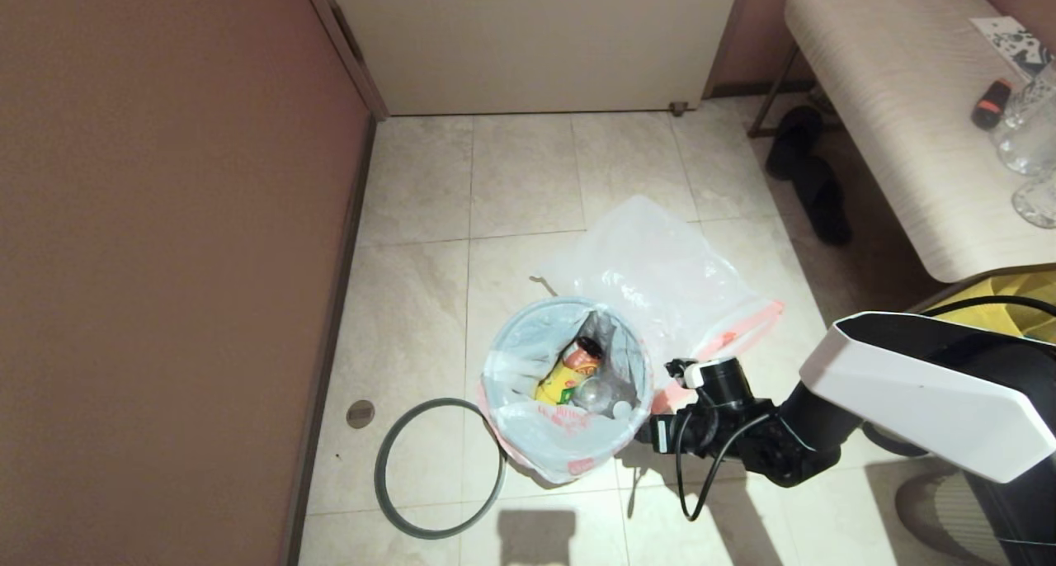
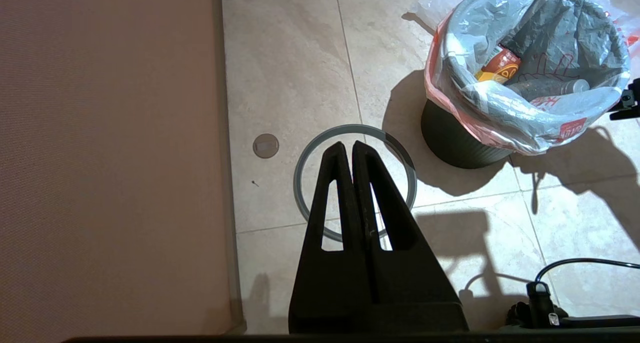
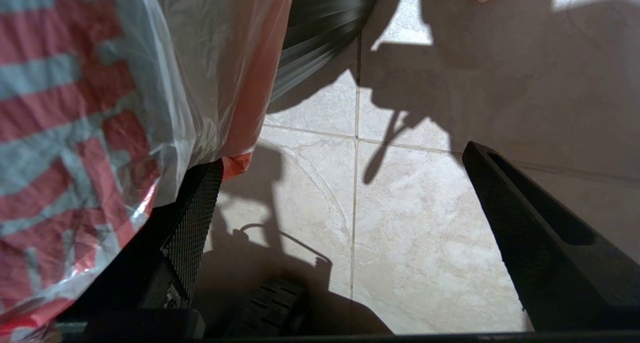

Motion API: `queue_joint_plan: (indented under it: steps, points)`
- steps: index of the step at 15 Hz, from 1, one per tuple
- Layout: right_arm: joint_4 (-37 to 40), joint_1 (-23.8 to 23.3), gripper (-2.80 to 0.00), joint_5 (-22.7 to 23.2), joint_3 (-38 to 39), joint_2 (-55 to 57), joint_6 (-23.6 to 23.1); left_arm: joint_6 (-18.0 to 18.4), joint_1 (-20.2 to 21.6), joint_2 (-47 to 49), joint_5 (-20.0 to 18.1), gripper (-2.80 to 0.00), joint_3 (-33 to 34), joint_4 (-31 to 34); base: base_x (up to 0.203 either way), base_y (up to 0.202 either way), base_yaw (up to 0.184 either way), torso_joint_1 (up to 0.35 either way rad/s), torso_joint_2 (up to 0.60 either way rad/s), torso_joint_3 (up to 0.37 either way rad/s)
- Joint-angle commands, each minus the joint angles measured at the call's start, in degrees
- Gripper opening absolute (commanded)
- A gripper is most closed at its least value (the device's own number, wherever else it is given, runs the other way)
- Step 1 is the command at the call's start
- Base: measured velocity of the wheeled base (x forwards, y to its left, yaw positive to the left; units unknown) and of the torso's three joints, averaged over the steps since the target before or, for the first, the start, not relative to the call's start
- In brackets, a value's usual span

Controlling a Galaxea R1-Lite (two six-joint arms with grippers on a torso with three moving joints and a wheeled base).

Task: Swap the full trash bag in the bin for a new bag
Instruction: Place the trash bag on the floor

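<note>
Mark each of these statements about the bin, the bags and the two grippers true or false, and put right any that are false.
1. The full trash bag is still in the bin, its pink hem folded over the edge. True.
2. The grey hoop rim sits on top of the bin. False: it lies flat on the floor tiles beside the bin.
3. The right gripper has its jaws open beside the bin. True.
4. The new bag is already lining the bin. False: it lies spread on the floor behind the bin.
5. The left gripper grips the hoop. False: its jaws are shut on nothing, above the hoop.
</note>
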Motion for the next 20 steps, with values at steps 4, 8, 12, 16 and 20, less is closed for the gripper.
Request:
queue_joint_plan:
  steps: [4, 8, 12, 16, 20]
  points:
    - [-3.61, -0.08, 0.00, 0.30, 0.41, -0.29, 2.40, 0.04, 0.01, 0.07, -0.02, -2.80, 0.00, -0.01, 0.000, 0.000, 0.000, 0.000, 0.00, 0.000]
    - [-5.78, 0.35, 0.00, -0.22, 0.32, 1.01, 2.04, 0.04, 0.01, 0.07, -0.02, -2.80, 0.00, -0.01, 0.000, 0.000, 0.000, 0.000, 0.00, 0.000]
    - [-8.62, 0.71, 0.00, -0.85, 0.21, 3.12, 1.86, 0.04, 0.01, 0.07, -0.02, -2.80, 0.00, -0.01, 0.000, 0.000, 0.000, 0.000, 0.00, 0.000]
    - [-10.58, 1.59, 0.00, -4.03, -0.51, 5.56, 0.00, 0.04, 0.01, 0.07, -0.02, -2.80, 0.00, -0.01, 0.000, 0.000, 0.000, 0.000, 0.00, 0.000]
    - [-12.22, 1.68, 0.00, -8.13, -1.69, 7.65, -2.20, 0.04, 0.01, 0.07, -0.02, -2.80, 0.00, -0.01, 0.000, 0.000, 0.000, 0.000, 0.00, 0.000]
